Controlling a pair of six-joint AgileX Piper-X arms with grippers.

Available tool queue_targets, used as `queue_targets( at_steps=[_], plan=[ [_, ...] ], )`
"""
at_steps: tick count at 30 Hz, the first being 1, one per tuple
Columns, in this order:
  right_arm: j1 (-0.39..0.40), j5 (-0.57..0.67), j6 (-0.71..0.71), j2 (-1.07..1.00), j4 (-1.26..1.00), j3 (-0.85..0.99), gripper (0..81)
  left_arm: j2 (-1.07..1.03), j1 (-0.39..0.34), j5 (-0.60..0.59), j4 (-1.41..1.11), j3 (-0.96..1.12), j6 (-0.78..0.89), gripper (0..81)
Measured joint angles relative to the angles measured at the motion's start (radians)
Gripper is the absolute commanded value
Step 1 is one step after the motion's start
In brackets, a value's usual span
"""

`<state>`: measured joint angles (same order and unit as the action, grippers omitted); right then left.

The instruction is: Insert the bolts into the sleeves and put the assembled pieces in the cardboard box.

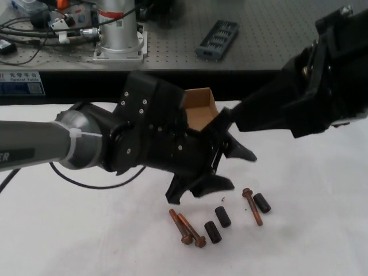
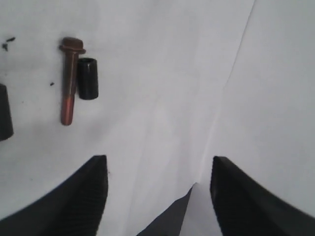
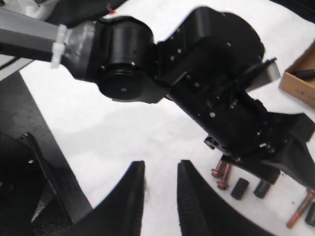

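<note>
Loose on the white-clothed counter: three copper-coloured metal bolts with flanged hex heads and three short black cylindrical sleeves, none mated yet. Two bolts side by side and touching, two sleeves just beside them, then a third bolt with the third sleeve close against its shank. Farther back, behind the left arm, the open brown cardboard box, holding what looks like another black sleeve. Left jaws spread wide and empty, poised above the cloth near the third bolt and its sleeve. Right jaws drawn to a narrow gap, gripping nothing, hanging off to the side of the left arm's wrist. Looks like light, stiff hardware throughout — smooth and round, so apt to roll or squirt out of a careless pinch. Best to take a bolt across the shank just under the flange, leaving the plain end free to enter the bore. Best to take a sleeve across its outer wall at mid-length, both open ends clear. Calls for square alignment rather than force — little slack likely between shank and bore.
</note>
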<state>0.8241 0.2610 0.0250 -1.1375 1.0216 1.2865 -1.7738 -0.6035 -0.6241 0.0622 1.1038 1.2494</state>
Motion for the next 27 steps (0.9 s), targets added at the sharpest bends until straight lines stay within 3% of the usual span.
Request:
queue_targets(
  at_steps=[11, 14, 20, 23, 27],
  plan=[
    [-0.139, 0.038, 0.046, 0.003, -0.056, -0.186, 18.4, 0.050, 0.170, -0.047, -0.009, 0.000, -0.153, 41.1],
    [-0.190, 0.047, 0.055, -0.013, -0.096, -0.205, 18.4, 0.090, 0.237, -0.065, 0.116, 0.000, -0.344, 41.1],
    [-0.270, 0.064, 0.088, -0.129, -0.148, -0.205, 18.4, 0.149, 0.306, -0.051, 0.412, 0.000, -0.618, 40.9],
    [-0.287, 0.067, 0.093, -0.220, -0.163, -0.205, 18.4, 0.168, 0.322, -0.022, 0.601, 0.000, -0.713, 35.7],
    [-0.287, 0.071, 0.102, -0.372, -0.182, -0.207, 18.4, 0.193, 0.322, -0.016, 0.671, 0.000, -0.741, 26.2]
  ],
)
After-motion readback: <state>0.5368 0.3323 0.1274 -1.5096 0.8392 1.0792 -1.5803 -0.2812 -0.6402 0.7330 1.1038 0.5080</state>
